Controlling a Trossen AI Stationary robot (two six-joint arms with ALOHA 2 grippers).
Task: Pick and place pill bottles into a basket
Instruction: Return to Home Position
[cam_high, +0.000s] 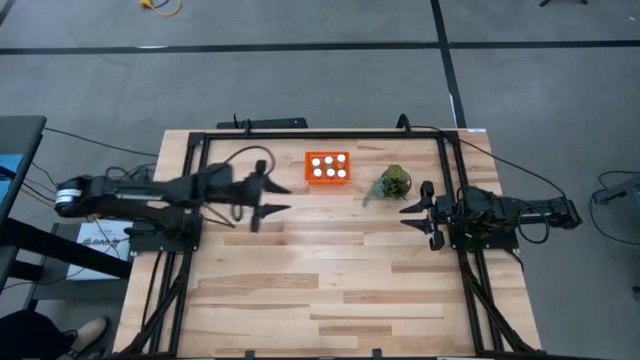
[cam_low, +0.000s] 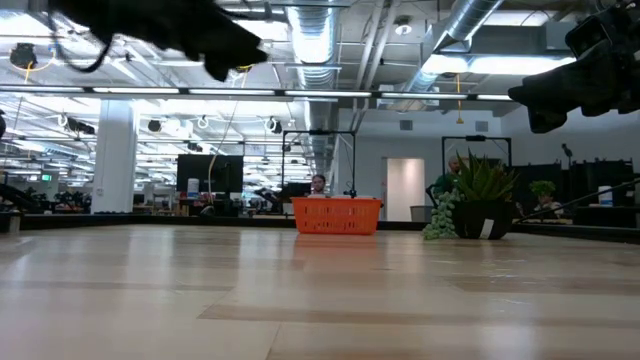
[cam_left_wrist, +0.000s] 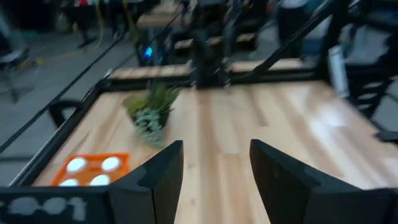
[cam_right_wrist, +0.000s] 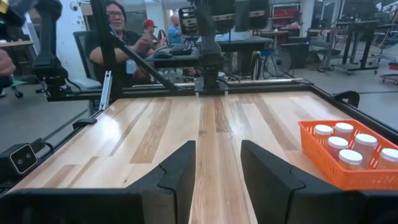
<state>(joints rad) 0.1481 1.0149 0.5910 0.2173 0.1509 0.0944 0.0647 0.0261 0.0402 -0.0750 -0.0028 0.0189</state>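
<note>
Orange basket (cam_low: 336, 216) holds six pill bottles (cam_right_wrist: 350, 158).
Probably light, stiff, slick: pinch mid-body. Fingers spread on left gripper (cam_high: 285, 198) and right gripper (cam_high: 405, 215), flanking basket.

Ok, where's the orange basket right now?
High view: the basket sits centred by the table's upper edge, six pill bottles inside, the plant beside it toward the right arm. The left gripper hangs off its other side, the right gripper beyond the plant.
</note>
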